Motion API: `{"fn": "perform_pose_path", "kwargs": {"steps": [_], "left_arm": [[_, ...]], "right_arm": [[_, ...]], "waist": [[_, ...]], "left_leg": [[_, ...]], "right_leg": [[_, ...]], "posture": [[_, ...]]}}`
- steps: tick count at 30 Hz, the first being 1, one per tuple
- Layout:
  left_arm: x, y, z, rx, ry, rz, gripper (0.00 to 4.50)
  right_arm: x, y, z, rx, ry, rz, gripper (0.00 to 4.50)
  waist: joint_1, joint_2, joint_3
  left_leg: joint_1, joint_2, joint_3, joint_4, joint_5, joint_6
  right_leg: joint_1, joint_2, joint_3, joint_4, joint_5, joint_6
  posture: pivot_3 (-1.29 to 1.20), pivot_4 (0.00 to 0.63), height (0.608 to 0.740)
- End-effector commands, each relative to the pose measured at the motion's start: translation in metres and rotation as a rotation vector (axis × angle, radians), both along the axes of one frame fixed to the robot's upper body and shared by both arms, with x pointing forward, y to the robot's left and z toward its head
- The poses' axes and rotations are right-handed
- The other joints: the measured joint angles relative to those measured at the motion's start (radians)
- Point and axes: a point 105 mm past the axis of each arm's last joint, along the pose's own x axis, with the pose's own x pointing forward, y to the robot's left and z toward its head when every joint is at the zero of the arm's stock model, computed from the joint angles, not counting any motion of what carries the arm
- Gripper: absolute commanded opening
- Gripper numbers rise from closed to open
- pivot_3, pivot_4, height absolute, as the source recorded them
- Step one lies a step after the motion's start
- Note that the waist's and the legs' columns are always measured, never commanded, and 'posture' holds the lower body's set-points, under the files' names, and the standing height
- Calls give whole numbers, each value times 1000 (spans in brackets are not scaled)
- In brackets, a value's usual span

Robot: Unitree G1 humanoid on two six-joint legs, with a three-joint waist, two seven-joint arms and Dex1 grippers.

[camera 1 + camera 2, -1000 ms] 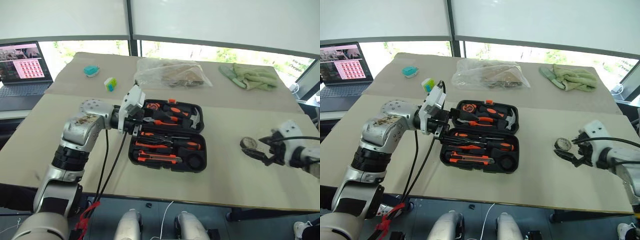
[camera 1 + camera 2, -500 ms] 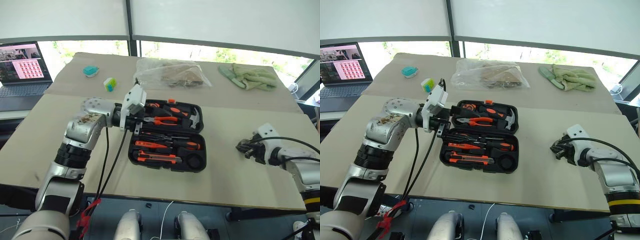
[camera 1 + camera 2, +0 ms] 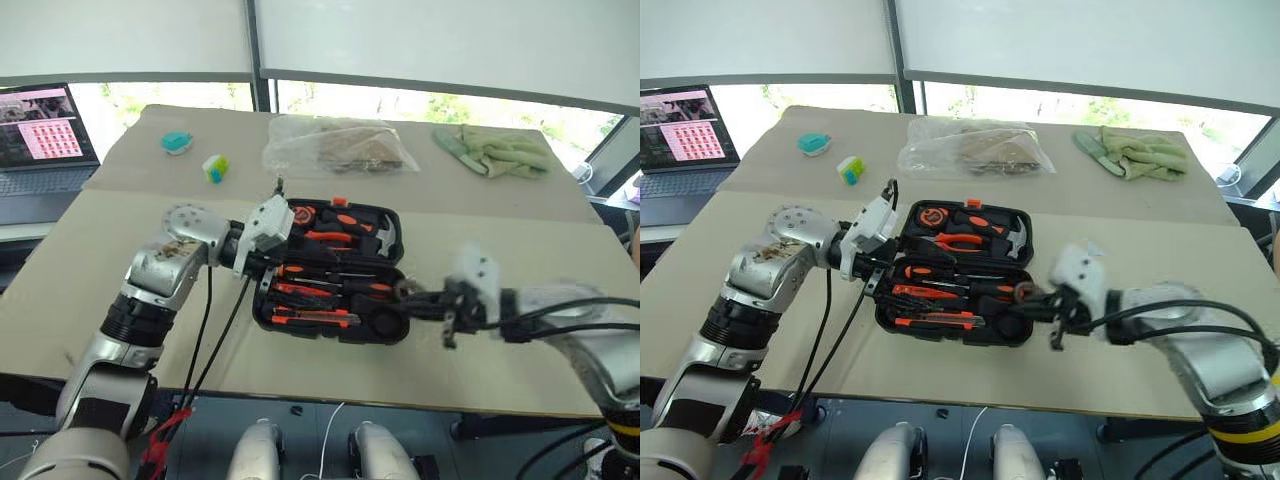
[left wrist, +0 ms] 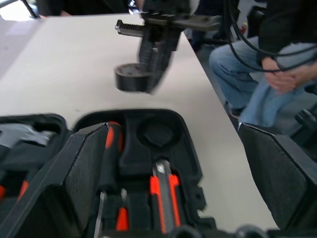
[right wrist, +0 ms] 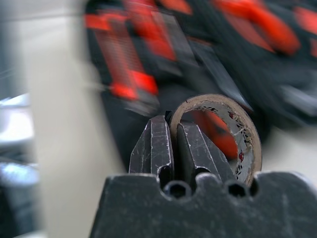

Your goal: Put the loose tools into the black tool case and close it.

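The black tool case (image 3: 320,331) lies open in the middle of the table, its slots holding orange-and-black tools, among them the utility knife (image 3: 305,318) along the front. A round recess (image 4: 154,133) at the front right corner is empty. My right gripper (image 3: 1035,303) is shut on the wall of the small grey tape roll (image 5: 218,129) and holds it well above the table beside that corner. At the case's left edge my left gripper (image 3: 268,262) stands open, fingers (image 4: 74,183) spread wide over the lower half.
Along the back of the table lie a clear plastic bag (image 3: 335,148), a green cloth (image 3: 495,152), a teal item (image 3: 176,142) and a small green item (image 3: 214,168). A laptop (image 3: 40,130) stands far left. A seated person (image 4: 277,64) is beyond the table's right side.
My right gripper shut on the tape roll at the table's right and swung it left to the case's front right corner. The left gripper dipped slightly at the case's left edge.
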Motion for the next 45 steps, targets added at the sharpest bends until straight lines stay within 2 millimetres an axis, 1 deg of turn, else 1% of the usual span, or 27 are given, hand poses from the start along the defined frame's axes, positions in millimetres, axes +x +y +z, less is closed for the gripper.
{"fn": "perform_pose_path", "kwargs": {"steps": [1, 3, 8, 11, 13, 14, 17, 19, 20, 21, 24, 26, 28, 29, 30, 31, 32, 33, 34, 36, 37, 39, 40, 42, 43, 44, 45], "left_arm": [[-3, -1, 6, 9, -53, -26, 4500], [-2, 0, 6, 11, -55, -22, 4500], [0, 1, 7, 11, -61, -13, 4500], [0, 1, 8, 10, -65, -10, 4500], [0, 1, 8, 9, -67, -9, 4500], [0, 1, 8, 9, -68, -9, 4500], [0, 1, 9, 7, -71, -6, 4500], [0, 1, 9, 6, -72, -4, 4500], [1, 1, 8, 6, -73, -2, 4500], [1, 1, 8, 6, -75, 1, 4500], [6, 3, 6, 6, -81, 44, 4500], [17, 11, 4, 7, -74, 133, 4500], [36, 32, 1, -6, -63, 296, 4500], [46, 44, 0, -20, -53, 383, 4500], [51, 52, -1, -30, -47, 438, 4500], [57, 60, -2, -35, -38, 493, 4500], [60, 66, -3, -38, -33, 529, 3981], [63, 71, -5, -32, -35, 552, 3722], [66, 77, -10, -10, -41, 580, 3323], [74, 91, -26, 67, -65, 645, 2512], [76, 96, -38, 114, -65, 660, 2179], [77, 97, -57, 197, -84, 657, 1350], [80, 96, -62, 212, -84, 665, 1020], [85, 94, -64, 214, -86, 691, 257], [87, 92, -65, 216, -89, 699, 28], [87, 91, -67, 220, -91, 696, 0], [84, 88, -69, 226, -87, 674, 0]], "right_arm": [[4, 9, -5, -50, -27, 2, 232], [9, 8, -12, -75, -15, -22, 232], [8, 7, -21, -101, 16, -25, 232], [8, 7, -27, -108, 37, -34, 1089], [2, 8, -29, -120, 47, -12, 1696], [0, 9, -28, -120, 51, -2, 2113], [-7, 13, -22, -101, 58, 26, 3180], [-8, 14, -20, -104, 48, 27, 3741], [-7, 13, -18, -106, 39, 23, 4184], [-7, 12, -15, -103, 33, 16, 4416], [-4, 7, -2, -79, 2, -13, 4416], [-1, -1, 13, -29, -12, -63, 4416], [10, -22, 30, 45, -32, -183, 4416], [17, -36, 33, 65, -39, -256, 4416], [21, -45, 33, 76, -41, -304, 4416], [26, -56, 30, 77, -40, -351, 4416], [28, -63, 28, 77, -38, -381, 3909], [30, -67, 26, 75, -35, -400, 3653], [34, -73, 22, 69, -35, -425, 3318], [44, -83, 12, 62, -34, -474, 2638], [49, -84, 7, 54, -33, -482, 2301], [58, -84, -2, 36, -33, -476, 1623], [63, -83, -5, 29, -38, -469, 1322], [72, -81, -8, 24, -46, -461, 653], [75, -80, -9, 23, -48, -460, 296], [78, -79, -10, 18, -51, -455, 28], [80, -76, -11, 11, -55, -441, 28]], "waist": [[6, 0, 0], [6, 0, 0], [9, 0, 0], [9, 0, 0], [9, 0, 0], [8, 0, 0], [9, 0, 0], [8, 0, 0], [8, 0, 0], [8, 0, 0], [9, 0, 0], [10, 0, 0], [10, 0, 0], [11, 0, 0], [9, 0, 0], [8, -1, 0], [8, -1, 0], [8, -1, 0], [8, -1, 0], [9, -1, 0], [9, -1, 0], [8, -1, 0], [8, -1, 0], [8, -1, 0], [8, -1, 0], [9, -1, 0], [9, -1, 0]], "left_leg": [[-1, 0, 0, 0, 0, 0], [-1, 0, 1, 1, 0, 0], [-3, 0, 1, 0, 0, 0], [-4, 0, 0, 0, 0, 0], [-4, 0, 0, 0, 0, 0], [-4, 0, 0, 0, 0, 0], [-4, 0, 0, 0, 0, 0], [-5, 0, 0, 0, 0, 0], [-5, 0, 0, 0, 0, 0], [-5, 0, 0, 0, 0, 0], [-5, 0, 0, 0, 0, 0], [-5, 0, 0, 0, 0, 0], [-5, 0, 0, 0, 0, 0], [-5, 0, 0, 0, 0, 0], [-5, 0, 0, 0, 0, 0], [-5, 0, 0, 0, 0, 0], [-5, 1, 0, 0, 0, 0], [-5, 1, 0, 0, 0, 0], [-5, 0, 0, 0, 0, 0], [-5, 0, 0, 0, 0, 0], [-5, 0, 0, 0, 0, 0], [-5, 0, 1, 0, 0, 0], [-5, 0, 1, 0, 0, 0], [-6, 0, 1, 0, 0, 0], [-8, 0, 1, 0, 0, 0], [-11, 0, 2, 1, 0, 0], [-14, 0, 2, 2, 0, 0]], "right_leg": [[0, 0, 0, -1, 0, 0], [0, 0, 0, -2, 0, 0], [-2, 0, 0, -2, 0, 0], [-3, 0, 0, -1, 0, 0], [-3, 0, 0, -1, 0, 0], [-3, 0, 0, -1, 0, 0], [-3, 0, 0, -2, 0, 0], [-4, 0, 0, -1, 0, 0], [-4, 0, 0, -1, 0, 0], [-4, 0, 0, -1, 0, 0], [-4, 0, 0, -1, 0, 0], [-4, 0, 0, -2, 0, 0], [-4, 0, 0, -1, 0, 0], [-4, 0, 0, -1, 0, 0], [-4, 0, 0, -1, 0, 0], [-4, 0, 0, -1, 0, 0], [-4, 1, 0, -1, 0, 0], [-4, 1, -1, -1, 0, 0], [-4, 0, -1, -2, 0, 0], [-4, 0, -1, -2, 0, 0], [-4, 0, -1, -2, 0, 0], [-4, 0, -1, -2, 0, 0], [-4, 0, 0, -2, 0, 0], [-6, 0, 0, -1, 0, 0], [-9, 0, 0, 0, 0, 0], [-13, 0, 0, 2, 1, 0], [-15, 0, 1, 3, 1, 0]], "posture": [[0, 150, 740], [0, 150, 740], [0, 150, 740], [0, 150, 740], [0, 150, 740], [0, 150, 740], [0, 150, 740], [0, 150, 740], [0, 150, 740], [0, 150, 740], [0, 150, 740], [0, 150, 740], [0, 150, 740], [0, 150, 740], [0, 150, 740], [0, 150, 740], [0, 150, 740], [0, 150, 740], [0, 150, 740], [0, 150, 740], [0, 150, 740], [0, 150, 740], [0, 150, 740], [0, 150, 740], [0, 150, 740], [0, 150, 740], [0, 150, 740]]}}
